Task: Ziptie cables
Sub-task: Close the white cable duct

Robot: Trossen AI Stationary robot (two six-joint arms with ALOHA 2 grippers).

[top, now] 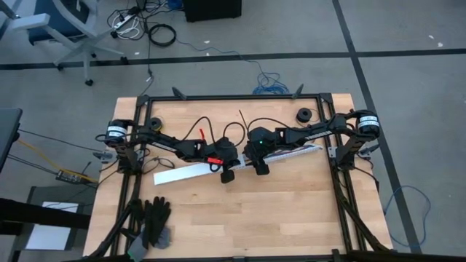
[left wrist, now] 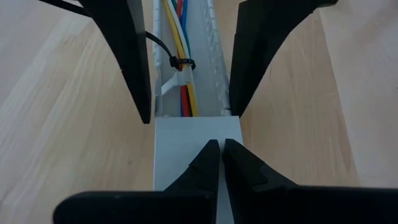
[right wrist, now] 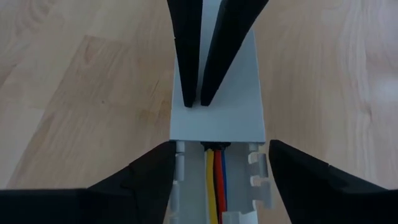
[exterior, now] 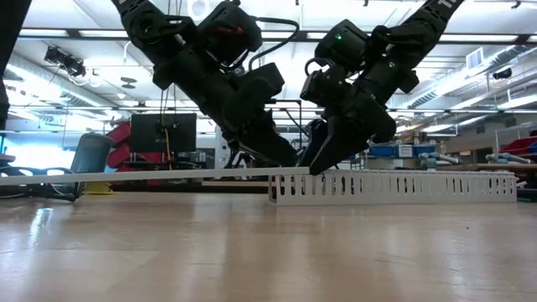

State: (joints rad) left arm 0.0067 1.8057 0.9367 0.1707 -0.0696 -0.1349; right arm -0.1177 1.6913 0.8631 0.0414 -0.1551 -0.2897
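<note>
Wrist views show us the cables (left wrist: pixel 185 56) lying lengthwise inside the channel (right wrist: pixel 258 186), running under its flat lid (right wrist: pixel 217 106), left gripper (left wrist: pixel 220 152) clenched on that lid, right gripper (right wrist: pixel 221 162) spread, straddling the channel's open end.

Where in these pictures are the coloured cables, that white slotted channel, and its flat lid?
cables (left wrist: pixel 185 99): left wrist view, red and yellow strands.
slotted channel (exterior: pixel 419 186): low view, slotted side wall.
flat lid (right wrist: pixel 217 118): right wrist view, bare top near its end.

My table (top: pixel 291 211) is pale matt wood with visible grain. The slotted channel (exterior: pixel 403 186) and its flat lid (right wrist: pixel 217 118) look like smooth white plastic.
</note>
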